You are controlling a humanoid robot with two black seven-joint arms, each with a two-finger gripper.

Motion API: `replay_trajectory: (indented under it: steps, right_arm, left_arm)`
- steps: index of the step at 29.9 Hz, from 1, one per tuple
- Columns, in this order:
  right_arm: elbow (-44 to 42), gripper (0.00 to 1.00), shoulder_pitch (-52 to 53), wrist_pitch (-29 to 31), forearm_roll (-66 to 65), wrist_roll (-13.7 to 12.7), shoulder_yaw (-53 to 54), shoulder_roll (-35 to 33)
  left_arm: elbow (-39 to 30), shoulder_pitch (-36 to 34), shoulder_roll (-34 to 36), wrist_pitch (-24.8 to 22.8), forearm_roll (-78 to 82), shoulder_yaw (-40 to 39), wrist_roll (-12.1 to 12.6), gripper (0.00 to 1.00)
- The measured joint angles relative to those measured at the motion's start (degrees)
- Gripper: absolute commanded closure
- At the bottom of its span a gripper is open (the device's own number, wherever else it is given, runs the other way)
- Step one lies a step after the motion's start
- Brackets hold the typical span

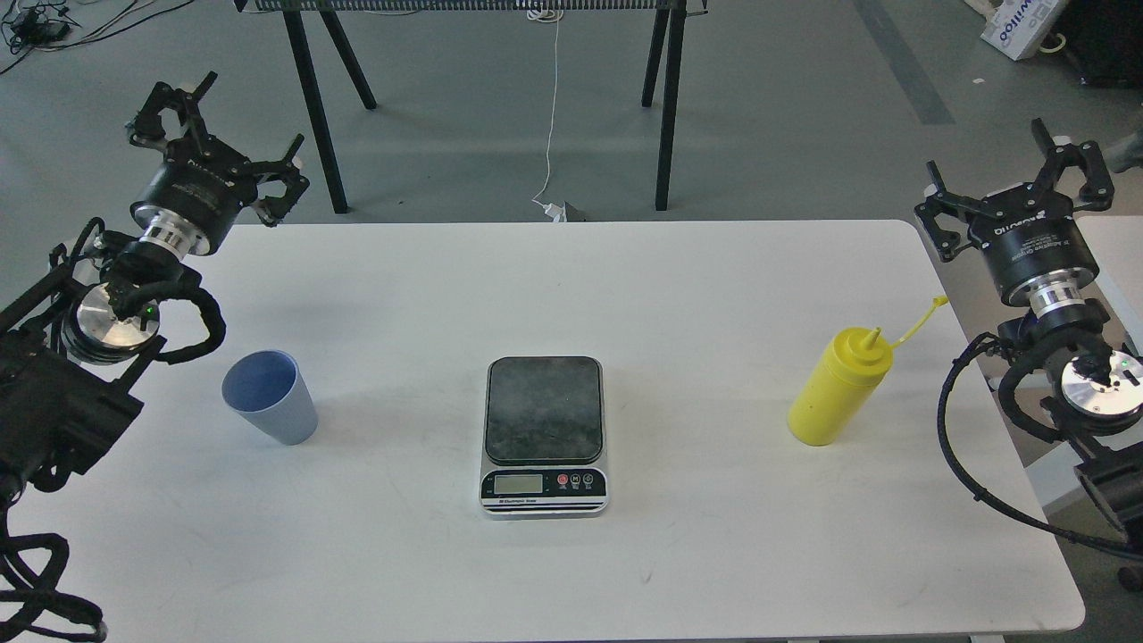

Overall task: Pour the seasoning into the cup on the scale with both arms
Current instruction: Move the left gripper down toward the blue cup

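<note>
1. Scale [545, 436] sits mid-table [714, 554], display and buttons on the edge facing me. Plate is bare.
2. Cup [270, 396] is left of the scale, well apart from it, upright on the table, mouth open upward. Looks empty from what I can see of the inside.
3. Bottle [839, 386] is right of the scale, well apart, standing upright. Cap is off the nozzle, hanging out on its tether up and to the right.
4. Cup and bottle sit about level with the scale, one each side.
5. My left end effector [214, 134] is left of the scale and farther back than the cup, up by the table's far-left corner. Fingers spread, released, nothing in it. Not touching the cup.
6. My right end effector [1018, 183] is right of the scale, past the bottle, off the table's right edge. Fingers spread, released, nothing in it. Clear of the bottle.
7. Behind the scale, past the table's far edge: black stand legs [665, 107] on the grey floor, white cable [552, 116] hanging down between them.
</note>
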Motion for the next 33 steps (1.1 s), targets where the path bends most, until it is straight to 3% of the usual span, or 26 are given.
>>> replay_trajectory:
  steps: [9,16,25,33]
  right_arm:
    - [0.0,0.00,-0.6,0.0,0.1,0.0,0.1,-0.4]
    - [0.3,0.00,-2.2,0.0,0.1,0.0,0.5,-1.6]
    - [2.0,0.00,-4.9,0.0,0.2,0.1,1.4,-2.0]
    - [2.2,0.00,-5.1,0.0,0.2,0.2,3.1,-1.9]
  left_arm:
    - [-4.5,1.2,1.3,-0.4,-0.3,-4.0,-0.5,0.00]
    - [-14.8,8.8,10.4,-0.4,4.0,-4.2,-0.6,0.00]
    - [-22.7,14.5,23.6,-0.4,23.9,-4.0,-9.7,0.01]
    - [-30.3,16.0,33.1,-0.4,36.8,-3.9,-10.5,0.02]
